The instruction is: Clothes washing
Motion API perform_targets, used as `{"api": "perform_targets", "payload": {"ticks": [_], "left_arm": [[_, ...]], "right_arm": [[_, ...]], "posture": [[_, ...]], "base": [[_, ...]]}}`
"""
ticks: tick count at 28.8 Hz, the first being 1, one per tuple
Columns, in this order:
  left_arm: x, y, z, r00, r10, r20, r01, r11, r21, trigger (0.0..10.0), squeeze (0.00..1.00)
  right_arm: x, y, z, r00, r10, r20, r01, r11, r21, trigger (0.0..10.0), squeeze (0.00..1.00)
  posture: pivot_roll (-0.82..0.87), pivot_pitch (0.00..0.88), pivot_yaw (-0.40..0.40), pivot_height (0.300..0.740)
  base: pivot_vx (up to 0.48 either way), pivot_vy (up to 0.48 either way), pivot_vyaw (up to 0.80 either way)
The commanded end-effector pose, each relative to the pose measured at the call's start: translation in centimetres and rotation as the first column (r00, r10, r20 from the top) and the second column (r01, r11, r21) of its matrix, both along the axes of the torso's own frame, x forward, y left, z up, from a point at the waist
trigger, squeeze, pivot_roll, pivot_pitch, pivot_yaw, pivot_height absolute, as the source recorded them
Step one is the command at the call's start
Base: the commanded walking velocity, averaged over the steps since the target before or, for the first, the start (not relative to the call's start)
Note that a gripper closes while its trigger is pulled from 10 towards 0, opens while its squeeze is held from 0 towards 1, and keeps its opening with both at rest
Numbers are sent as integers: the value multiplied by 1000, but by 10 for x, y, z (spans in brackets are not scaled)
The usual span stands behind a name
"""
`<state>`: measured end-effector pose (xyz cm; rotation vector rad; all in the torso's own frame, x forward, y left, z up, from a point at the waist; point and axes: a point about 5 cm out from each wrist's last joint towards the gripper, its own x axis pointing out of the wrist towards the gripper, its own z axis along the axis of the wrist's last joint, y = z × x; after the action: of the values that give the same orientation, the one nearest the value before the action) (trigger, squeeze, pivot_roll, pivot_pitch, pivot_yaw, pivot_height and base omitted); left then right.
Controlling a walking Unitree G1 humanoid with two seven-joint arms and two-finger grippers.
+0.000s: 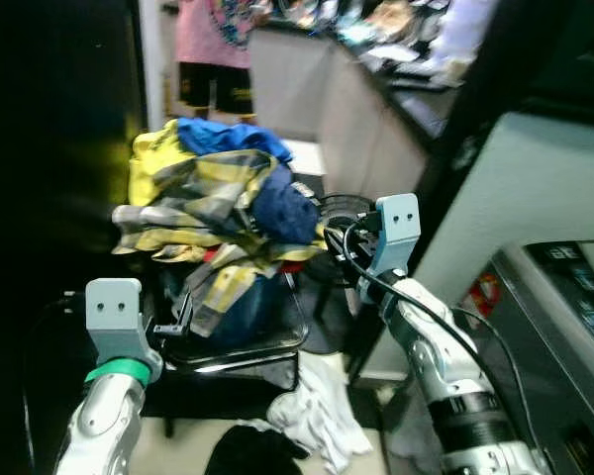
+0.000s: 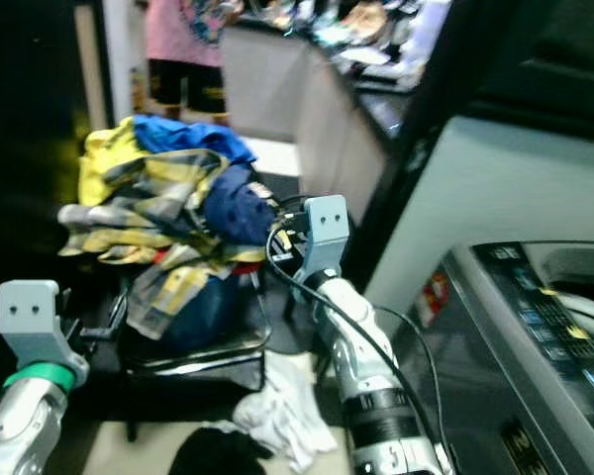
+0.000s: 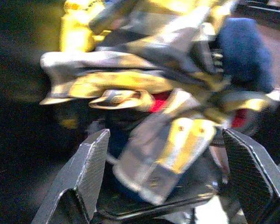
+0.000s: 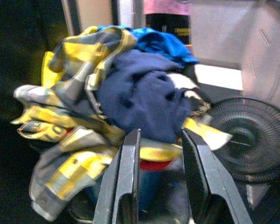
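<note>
Your robot faces a heaped pile of clothes [image 1: 218, 208] sitting in a dark basket [image 1: 267, 341], with a yellow-and-grey plaid shirt [image 4: 70, 70] draped over the top and front, a navy garment [image 4: 144, 98] bunched on the side nearer the right arm, and a bright blue piece [image 1: 228, 136] at the crest. Your left gripper [image 3: 177, 182] hangs at the basket's near left edge, jaws spread wide with the plaid hem between them but not pinched. Your right gripper [image 4: 161, 177] sits at the pile's right flank, its jaws parted a narrow way and closed on nothing, the navy garment just beyond the tips. A white cloth [image 1: 317, 406] and a dark garment [image 1: 247, 450] lie on the floor below the basket. A round fan grille [image 4: 247, 140] rests on the floor beside the heap, and a washing machine [image 2: 535, 327] with a dark control panel stands at your right; its panel lettering and a red sticker [image 1: 483, 293] on its side are too blurred to read. A person in a pink top and black shorts [image 1: 213, 59] stands beyond the pile; the yellow print on the shorts cannot be read.
</note>
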<state>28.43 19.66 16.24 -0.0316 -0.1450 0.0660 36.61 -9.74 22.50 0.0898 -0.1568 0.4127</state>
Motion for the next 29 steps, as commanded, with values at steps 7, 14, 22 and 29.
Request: {"api": "perform_targets", "payload": {"ticks": [7, 14, 22, 29], "left_arm": [[-3, -2, -3, 1000, -9, 2, 9, 1000, -30, 10000, 0], [-4, -3, -5, 1000, -6, -1, 6, 1000, -30, 10000, 0], [-5, -6, -10, 1000, 4, -21, -5, 999, -41, 10000, 0], [7, -6, -27, 987, 95, -129, -101, 994, -40, 10000, 0]], "right_arm": [[-1, -4, -6, 1000, -15, -16, 15, 1000, -14, 10000, 0], [-1, -3, -7, 1000, -9, -18, 8, 1000, -15, 10000, 0], [0, 1, -10, 999, 28, -33, -29, 999, -23, 10000, 0], [-1, -2, -33, 995, 9, -101, -11, 1000, -25, 10000, 0]], "posture": [[92, 19, -65, 740], [92, 21, -75, 740], [95, 21, -85, 740], [89, 15, -73, 740]], "base": [[0, 69, 0], [0, 0, 0], [0, 0, 0], [0, 0, 0]]}}
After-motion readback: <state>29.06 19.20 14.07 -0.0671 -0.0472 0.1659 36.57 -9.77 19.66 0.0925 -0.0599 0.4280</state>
